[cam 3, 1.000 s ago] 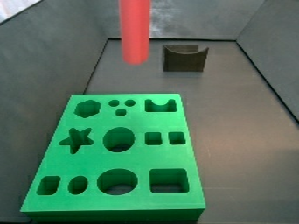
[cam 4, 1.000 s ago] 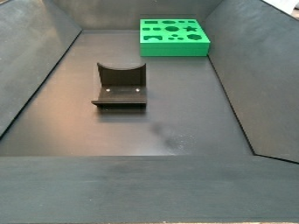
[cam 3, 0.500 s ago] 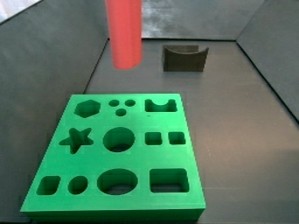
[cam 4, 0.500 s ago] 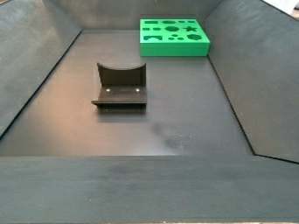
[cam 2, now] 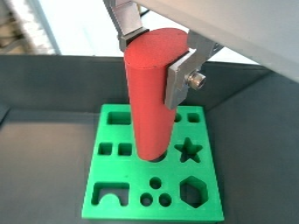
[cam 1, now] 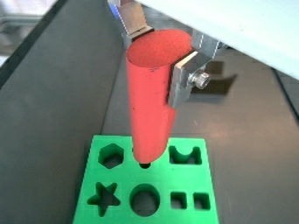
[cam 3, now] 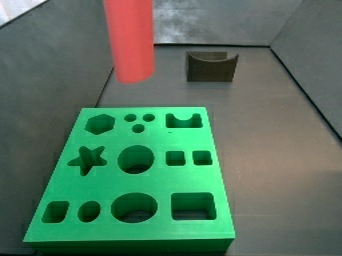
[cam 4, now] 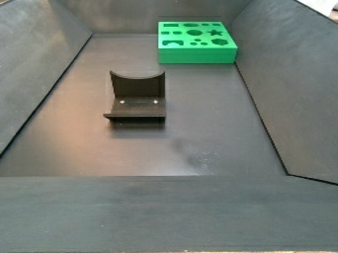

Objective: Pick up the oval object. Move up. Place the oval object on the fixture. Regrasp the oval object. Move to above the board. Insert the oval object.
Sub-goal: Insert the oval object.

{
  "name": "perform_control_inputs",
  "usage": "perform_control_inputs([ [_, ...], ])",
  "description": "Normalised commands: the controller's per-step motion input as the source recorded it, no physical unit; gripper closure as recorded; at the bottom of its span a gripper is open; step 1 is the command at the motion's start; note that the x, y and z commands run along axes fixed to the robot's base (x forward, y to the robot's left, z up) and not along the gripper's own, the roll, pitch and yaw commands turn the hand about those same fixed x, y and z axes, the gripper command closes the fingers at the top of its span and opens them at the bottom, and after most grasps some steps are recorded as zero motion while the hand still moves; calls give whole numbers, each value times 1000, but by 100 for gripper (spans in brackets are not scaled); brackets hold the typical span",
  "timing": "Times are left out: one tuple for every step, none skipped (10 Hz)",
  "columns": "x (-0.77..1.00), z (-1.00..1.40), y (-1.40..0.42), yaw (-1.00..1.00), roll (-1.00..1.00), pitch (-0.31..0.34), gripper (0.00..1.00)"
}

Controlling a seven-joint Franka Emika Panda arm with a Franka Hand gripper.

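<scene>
The oval object (cam 1: pixel 149 105) is a long red-orange peg hanging upright. My gripper (cam 1: pixel 158 48) is shut on its top end, one silver finger on each side; both wrist views show this grip (cam 2: pixel 158 57). Below the peg's lower end lies the green board (cam 1: pixel 208 175) with its cut-out holes. In a side view the peg (cam 3: pixel 131 40) hangs from the top edge, above the board between its three small holes and its middle round hole; the fingers are out of that frame. The dark fixture (cam 3: pixel 210 66) stands empty at the back. Neither peg nor gripper shows in the side view with the fixture (cam 4: pixel 134 97) in the middle.
Dark grey walls slope up around the floor on all sides. The board (cam 4: pixel 199 56) sits against the far wall in a side view, with the fixture between it and the open dark floor nearer the camera.
In the side view the peg has shifted left and a little lower over the last second, coming nearer the board's far left corner. Board and fixture have not moved.
</scene>
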Motion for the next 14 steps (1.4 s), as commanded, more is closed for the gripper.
perform_control_inputs([
  [-100, -74, -189, -786, 0, -23, 100],
  [-83, -40, -189, -797, 0, -19, 100],
  [-77, -80, -246, -757, -6, -40, 100],
  [0, -97, -414, -597, 0, -71, 100],
  [0, -83, -397, -583, -27, -77, 100],
  [-31, -60, -360, -594, -79, -83, 100],
  [-49, -117, -377, -589, -54, -91, 100],
  [-20, -134, -397, -631, 0, -74, 100],
  [-17, -140, -411, -631, 0, -70, 100],
  [0, -140, -417, -466, 0, -49, 100],
  [29, -177, -429, -386, 0, -50, 100],
  [0, -271, -509, -414, 54, -54, 100],
  [0, -314, -457, -446, 226, -1, 100],
  [0, -206, -357, -451, 176, -3, 100],
])
